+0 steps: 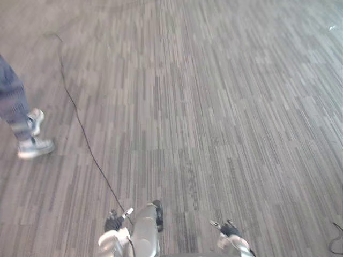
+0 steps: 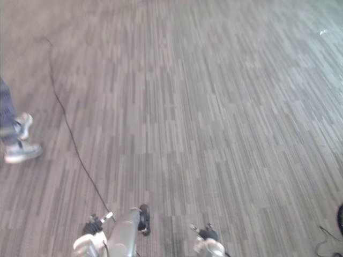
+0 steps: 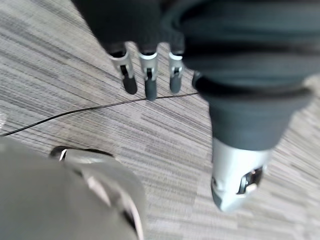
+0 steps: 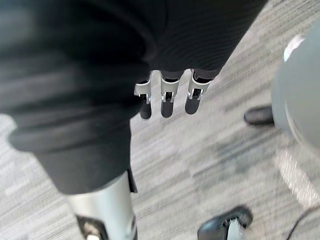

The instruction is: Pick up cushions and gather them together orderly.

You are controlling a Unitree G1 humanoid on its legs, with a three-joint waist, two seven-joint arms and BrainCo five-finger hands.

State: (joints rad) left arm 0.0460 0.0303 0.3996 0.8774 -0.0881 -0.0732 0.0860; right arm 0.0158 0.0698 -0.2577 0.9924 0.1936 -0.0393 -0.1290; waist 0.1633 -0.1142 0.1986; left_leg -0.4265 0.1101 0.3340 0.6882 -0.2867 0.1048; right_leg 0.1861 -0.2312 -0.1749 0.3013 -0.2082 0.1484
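Observation:
My left hand (image 3: 148, 79) hangs over the grey striped carpet (image 1: 214, 107). Its fingers are straight, its thumb (image 3: 235, 180) stands apart, and it holds nothing. My right hand (image 4: 167, 100) hangs the same way above the carpet, fingers relaxed and thumb (image 4: 107, 215) apart, with nothing in it.
A person's legs and white shoes (image 1: 31, 136) stand on the carpet at the far left. A small pale scrap (image 1: 333, 27) lies far off at the upper right. Open carpet stretches ahead and to the right.

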